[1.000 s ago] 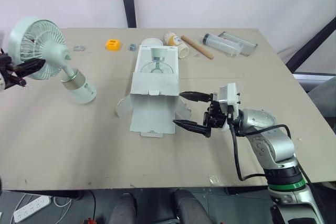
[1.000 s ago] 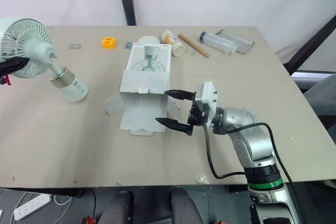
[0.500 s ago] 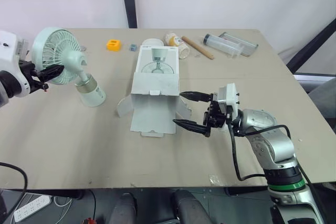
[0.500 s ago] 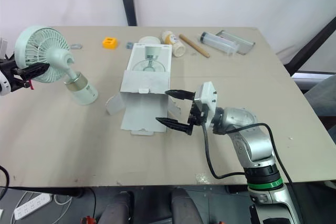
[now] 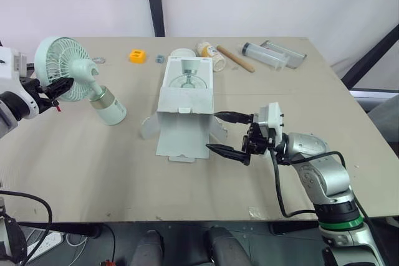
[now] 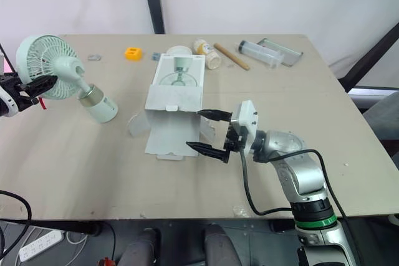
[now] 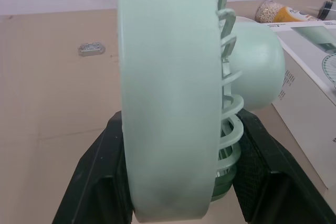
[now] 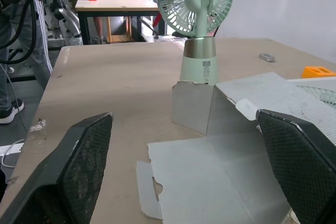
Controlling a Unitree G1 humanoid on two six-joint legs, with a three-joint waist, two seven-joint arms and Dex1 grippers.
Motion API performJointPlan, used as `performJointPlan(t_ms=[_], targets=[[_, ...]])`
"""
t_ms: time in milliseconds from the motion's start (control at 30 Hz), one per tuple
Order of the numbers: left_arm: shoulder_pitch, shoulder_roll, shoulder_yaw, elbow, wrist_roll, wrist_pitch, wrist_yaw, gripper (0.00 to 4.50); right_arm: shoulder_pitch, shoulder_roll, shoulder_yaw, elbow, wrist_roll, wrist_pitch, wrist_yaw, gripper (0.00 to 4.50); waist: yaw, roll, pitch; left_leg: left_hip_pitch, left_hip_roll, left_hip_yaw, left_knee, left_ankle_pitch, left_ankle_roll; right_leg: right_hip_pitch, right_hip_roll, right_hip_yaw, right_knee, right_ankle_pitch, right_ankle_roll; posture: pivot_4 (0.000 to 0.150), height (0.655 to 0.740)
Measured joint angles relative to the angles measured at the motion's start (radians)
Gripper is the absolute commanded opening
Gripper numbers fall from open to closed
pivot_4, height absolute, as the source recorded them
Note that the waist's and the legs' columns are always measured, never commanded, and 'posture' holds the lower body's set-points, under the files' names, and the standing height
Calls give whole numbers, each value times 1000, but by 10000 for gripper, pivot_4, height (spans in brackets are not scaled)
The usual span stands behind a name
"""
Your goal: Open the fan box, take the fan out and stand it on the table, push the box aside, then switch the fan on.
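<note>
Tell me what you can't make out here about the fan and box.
- Switch on the fan: unseen; in the left wrist view the fan's rim, clamped by the left gripper, blocks the body.
- Fan's foot: in the right wrist view a flap of the box hides it.
- Grey bit by the yellow block: too small in the eye views to name.

I read the fan [image 5: 67,78] as pale mint green, with a brassy band above its base. The fan box [image 5: 182,116] is white, printed with a green fan picture. Near the far edge of the plain tan tabletop [image 5: 93,166] is an orange block [image 5: 136,56]. The left gripper [image 5: 57,86] and right gripper [image 5: 212,132] have black fingers.
</note>
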Motion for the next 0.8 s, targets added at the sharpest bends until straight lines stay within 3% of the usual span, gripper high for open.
performJointPlan(t_ms=[33,100,233,267,800], targets=[[-5,0,-6,7,6,-8,-3,18693,0,0,0,0,0,-1,0,45000,0,0,0,0,0,0,0,0,0,0,0,0,0,0,0,1500,7400],[-18,-3,-16,19,15,-21,-11,28818,0,0,0,0,-1,-4,-1,45000,0,1,0,0,0,0,0,0,0,0,0,0,0,0,0,1500,7400],[-23,-22,-64,68,50,-38,-19,42688,2,0,0,0,-5,-9,-5,45000,-4,0,0,-3,0,0,0,0,0,-3,1,0,0,0,0,1500,7400],[-24,-30,-74,76,54,-38,-21,44224,2,0,0,0,-5,-9,-8,45000,-4,-1,0,-5,0,0,0,0,0,-4,0,0,0,0,-1,1500,7400],[12,-41,-80,41,60,-40,-79,44224,4,0,0,0,-6,-9,-15,45000,-4,-2,1,-7,0,0,-1,0,0,-6,0,0,0,3,-5,1500,7400]])
